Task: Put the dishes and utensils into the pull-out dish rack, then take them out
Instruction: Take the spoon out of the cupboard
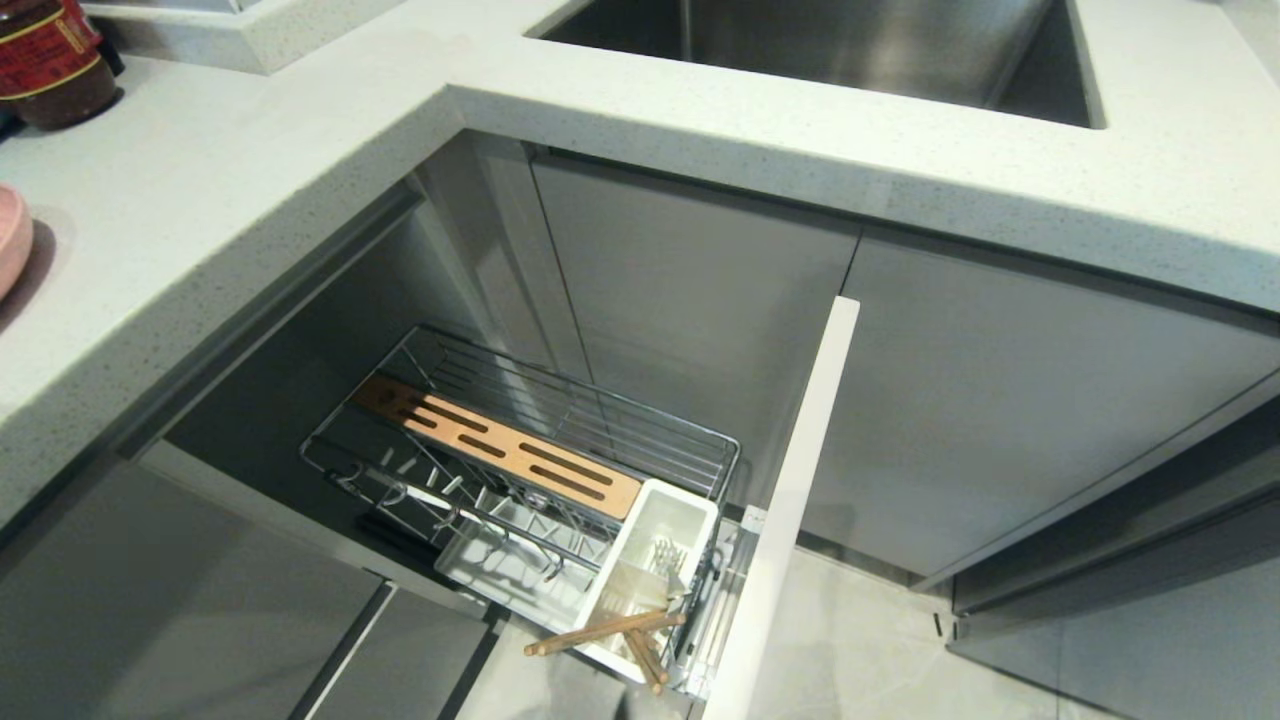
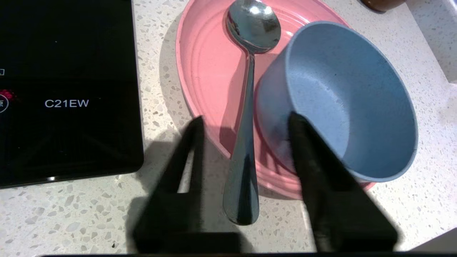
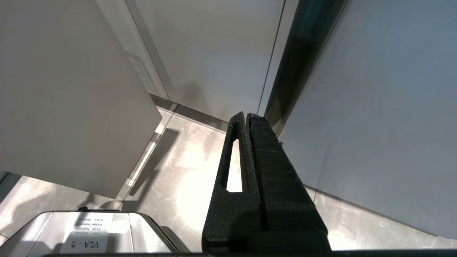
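Note:
On the speckled counter lies the salmon-pink plate (image 2: pixel 207 71). The silver spoon (image 2: pixel 251 32) rests across it, its handle end hanging over the rim onto the counter. The pale blue bowl (image 2: pixel 342 89) sits tilted on the plate beside the spoon. My left gripper (image 2: pixel 245 119) is open low over the plate's rim, one finger on each side of the spoon handle, not touching it. The pull-out dish rack (image 1: pixel 560 420) stands drawn out below the counter. The wooden chopsticks (image 1: pixel 600 632) lean out of its white cutlery cup (image 1: pixel 660 540). My right gripper (image 3: pixel 247 116) hangs shut and empty over the floor.
A black induction hob (image 2: pixel 68 89) lies close beside the plate. The rack's tall white front panel (image 1: pixel 790 500) stands out into the aisle. A sauce bottle (image 1: pixel 55 60) and the pink plate (image 1: pixel 10 250) sit on the counter's left part, and the sink (image 1: pixel 820 45) is behind.

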Available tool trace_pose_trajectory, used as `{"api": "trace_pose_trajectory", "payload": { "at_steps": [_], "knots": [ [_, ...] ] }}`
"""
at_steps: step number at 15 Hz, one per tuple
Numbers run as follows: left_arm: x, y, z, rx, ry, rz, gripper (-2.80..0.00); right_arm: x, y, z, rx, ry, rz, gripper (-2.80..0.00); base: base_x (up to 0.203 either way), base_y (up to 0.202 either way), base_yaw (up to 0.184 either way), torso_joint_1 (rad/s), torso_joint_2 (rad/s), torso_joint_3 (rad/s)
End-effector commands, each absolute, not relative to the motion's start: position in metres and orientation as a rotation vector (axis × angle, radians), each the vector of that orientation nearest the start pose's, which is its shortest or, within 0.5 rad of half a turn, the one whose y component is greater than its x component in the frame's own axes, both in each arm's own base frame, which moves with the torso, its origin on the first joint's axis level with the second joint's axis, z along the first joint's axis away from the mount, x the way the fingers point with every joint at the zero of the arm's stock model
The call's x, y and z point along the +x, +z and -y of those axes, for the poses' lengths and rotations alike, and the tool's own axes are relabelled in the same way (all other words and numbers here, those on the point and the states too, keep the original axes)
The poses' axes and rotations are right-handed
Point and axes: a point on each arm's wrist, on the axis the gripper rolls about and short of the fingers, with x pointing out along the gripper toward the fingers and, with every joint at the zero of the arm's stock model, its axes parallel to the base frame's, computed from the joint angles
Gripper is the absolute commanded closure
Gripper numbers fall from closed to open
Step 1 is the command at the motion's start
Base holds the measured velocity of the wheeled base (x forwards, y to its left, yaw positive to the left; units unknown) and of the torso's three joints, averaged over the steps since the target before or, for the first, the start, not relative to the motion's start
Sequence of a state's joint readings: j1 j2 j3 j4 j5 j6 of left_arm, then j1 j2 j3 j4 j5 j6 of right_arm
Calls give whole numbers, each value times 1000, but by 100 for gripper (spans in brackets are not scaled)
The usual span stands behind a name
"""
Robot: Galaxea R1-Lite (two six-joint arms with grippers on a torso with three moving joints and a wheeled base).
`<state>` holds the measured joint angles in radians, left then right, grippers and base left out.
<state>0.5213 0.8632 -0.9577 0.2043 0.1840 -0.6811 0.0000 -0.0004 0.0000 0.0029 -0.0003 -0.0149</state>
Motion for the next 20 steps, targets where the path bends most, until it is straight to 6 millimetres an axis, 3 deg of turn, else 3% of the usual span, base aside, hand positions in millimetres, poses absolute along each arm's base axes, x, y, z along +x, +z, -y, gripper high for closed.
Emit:
{"api": "trace_pose_trajectory", "payload": {
  "at_steps": [1,4,7,8,13,16,17,20],
  "knots": [
    [60,309,-39,-671,717,143,-280,-23,75,0,-15,-1,-3,0,0,0,0,0,0,0],
    [50,316,-34,-650,721,193,-280,-23,75,0,-15,-1,-3,0,0,0,0,0,0,0],
    [27,333,-22,-595,716,305,-280,-23,75,0,-15,0,-3,0,0,0,0,0,0,0],
    [22,338,-19,-575,715,329,0,-23,75,0,-16,-1,-3,0,0,0,0,0,0,0],
    [-15,382,2,-482,635,519,0,-23,75,0,-16,-2,-3,0,0,0,0,0,0,0],
    [-34,421,9,-442,478,610,0,-23,75,0,-15,-1,-3,0,0,0,0,0,0,0],
    [-35,435,8,-436,426,630,0,-23,75,0,-15,0,-3,0,0,0,0,0,0,0],
    [-12,470,-1,-450,304,635,0,-23,75,0,-15,0,-3,0,0,0,0,0,0,0]
  ]
}}
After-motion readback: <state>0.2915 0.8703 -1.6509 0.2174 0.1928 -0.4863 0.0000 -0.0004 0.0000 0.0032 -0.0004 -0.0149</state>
